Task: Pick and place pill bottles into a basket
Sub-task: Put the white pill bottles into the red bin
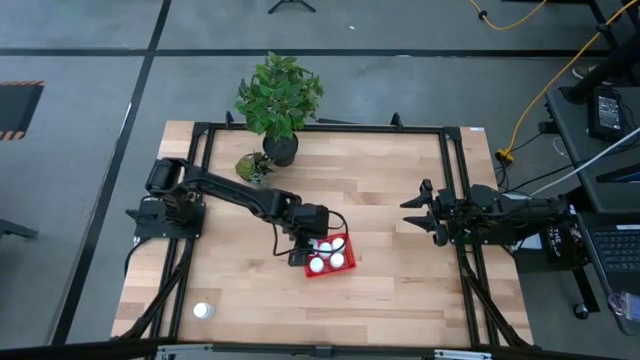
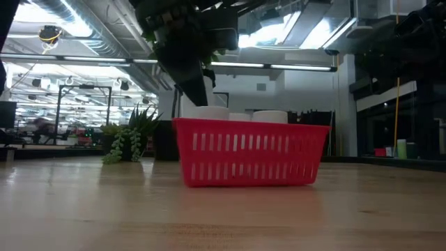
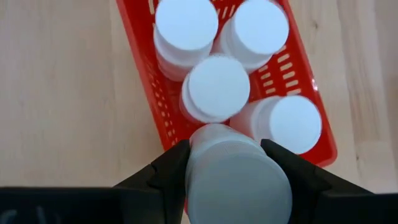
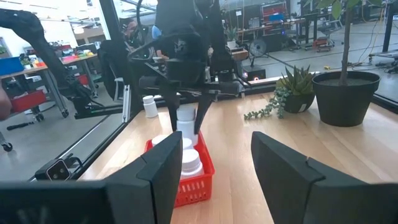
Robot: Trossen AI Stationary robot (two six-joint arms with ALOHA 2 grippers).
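The red mesh basket (image 1: 343, 243) stands mid-table and holds several white pill bottles (image 3: 217, 87); their caps show above its rim in the low view (image 2: 268, 116). My left gripper (image 1: 310, 246) is over the basket's left end, shut on one more white bottle (image 3: 236, 180); it also shows in the right wrist view (image 4: 185, 124). Another bottle (image 1: 203, 311) stands alone near the table's front left corner. My right gripper (image 1: 408, 214) waits open and empty at the table's right side. My left gripper pinches the bottle's two opposite sides (image 3: 196, 171) between its two fingers (image 3: 168, 177). The fingers come from above, pointing down. The bottle stands upright in the hold at the basket's end (image 4: 185, 134); whether its base rests on the basket floor, I cannot tell.
A potted green plant in a black pot (image 1: 280, 148) stands at the table's far edge, with a small succulent (image 1: 252, 166) beside it. Bare wood lies between the basket and my right gripper and along the table's near side.
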